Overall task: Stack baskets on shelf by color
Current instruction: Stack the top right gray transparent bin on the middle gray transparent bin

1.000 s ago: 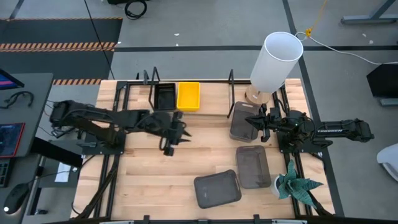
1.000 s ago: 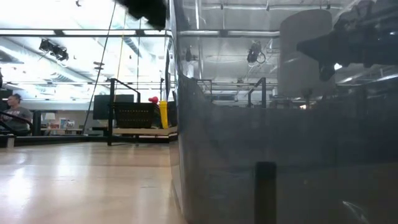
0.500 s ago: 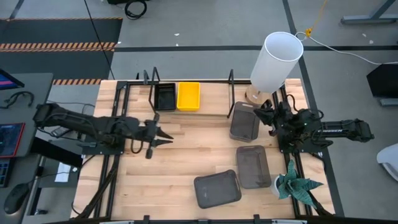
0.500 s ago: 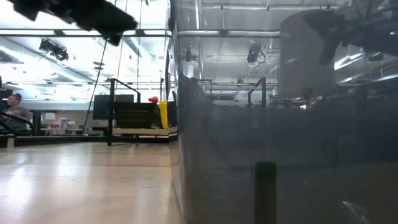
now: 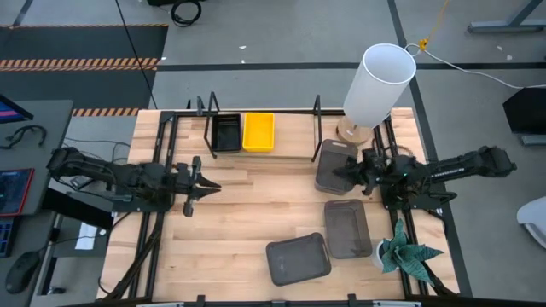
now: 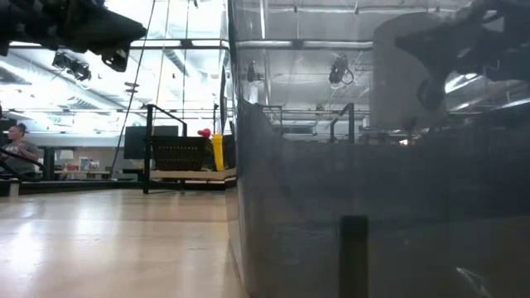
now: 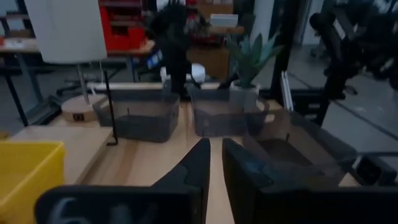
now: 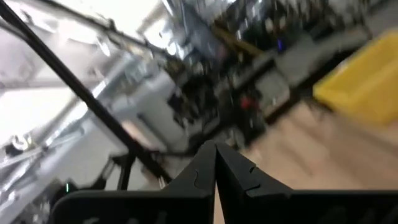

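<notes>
The left gripper has pulled back to the table's left side, its fingers nearly together, pinching nothing. The right gripper, pressed shut, sits over the grey basket by the shelf. The black basket and yellow basket sit on that shelf.

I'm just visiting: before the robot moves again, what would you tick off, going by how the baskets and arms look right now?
1. Yellow basket on the shelf: ok.
2. Black basket beside it on the shelf: ok.
3. Three grey baskets stacked on the shelf: not ok, lying apart on the table.
4. Left gripper empty: ok, fingers nearly together, holding nothing.
5. Right gripper over the nearest grey basket: ok, fingers shut.
6. Other yellow and black baskets accounted for: cannot tell.
</notes>
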